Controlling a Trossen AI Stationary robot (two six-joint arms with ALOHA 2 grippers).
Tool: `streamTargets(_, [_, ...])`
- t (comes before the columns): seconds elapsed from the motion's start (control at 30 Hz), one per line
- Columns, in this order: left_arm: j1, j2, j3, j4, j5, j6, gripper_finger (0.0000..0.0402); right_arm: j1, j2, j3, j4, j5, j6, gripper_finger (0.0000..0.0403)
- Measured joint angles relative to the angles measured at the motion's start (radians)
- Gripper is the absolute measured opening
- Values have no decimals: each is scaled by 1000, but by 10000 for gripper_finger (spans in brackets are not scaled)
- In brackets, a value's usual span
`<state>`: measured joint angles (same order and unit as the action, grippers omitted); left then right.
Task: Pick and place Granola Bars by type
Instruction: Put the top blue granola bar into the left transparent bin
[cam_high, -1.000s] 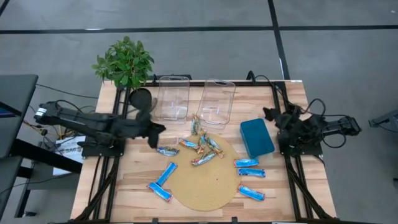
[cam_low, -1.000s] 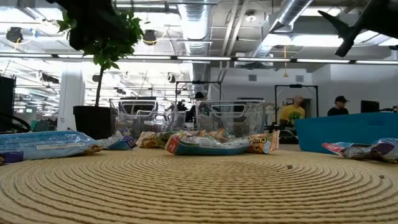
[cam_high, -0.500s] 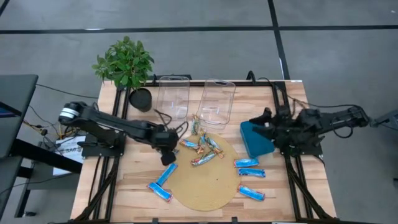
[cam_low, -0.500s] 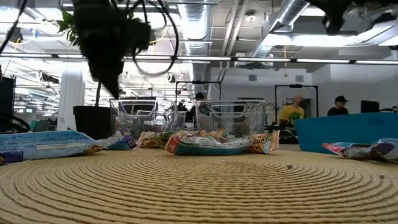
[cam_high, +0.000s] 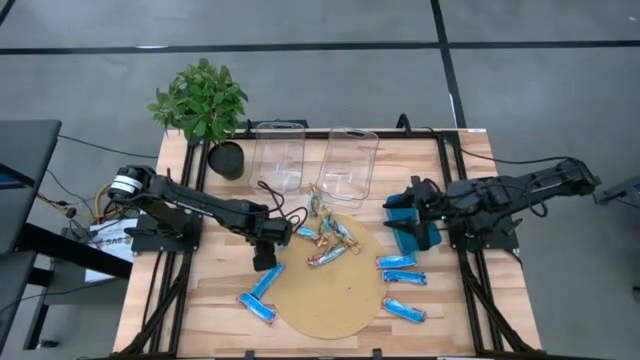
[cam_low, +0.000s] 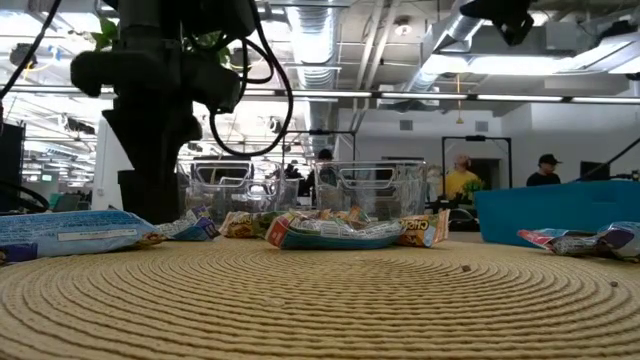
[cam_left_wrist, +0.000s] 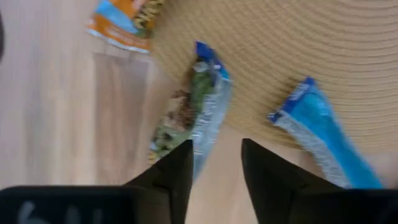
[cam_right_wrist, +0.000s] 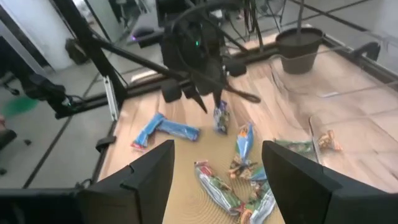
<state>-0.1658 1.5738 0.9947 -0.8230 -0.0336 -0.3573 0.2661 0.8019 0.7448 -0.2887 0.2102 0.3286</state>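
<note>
Moved since earlier: left pincer (cam_high: 266, 262) has swung from beside the bins (cam_high: 278, 155) to the mat (cam_high: 330, 290) edge, fingers parted over a silver bar (cam_left_wrist: 198, 106), not pinching it. Right pincer (cam_high: 398, 200), spread wide, has advanced over the teal tray (cam_high: 425, 238). Other bars (cam_high: 330, 235) lie on mat and tabletop (cam_high: 215, 290).

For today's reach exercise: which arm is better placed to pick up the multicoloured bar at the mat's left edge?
Left. Its hand hangs open right over that multicoloured bar, while the right hand hovers above the teal tray, across the mat.
</note>
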Motion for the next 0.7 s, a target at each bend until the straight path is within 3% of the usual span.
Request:
streamTargets(0.27, [3,0,-30,21,-73,109,205,0,23,0,2,0,2,235])
streamTargets(0.6, [3,0,-134,143,-19,129,212,0,23,0,2,0,3,235])
streamTargets(0.7, [3,0,-157,164,-58,135,212,0,23,0,6,0,3,235])
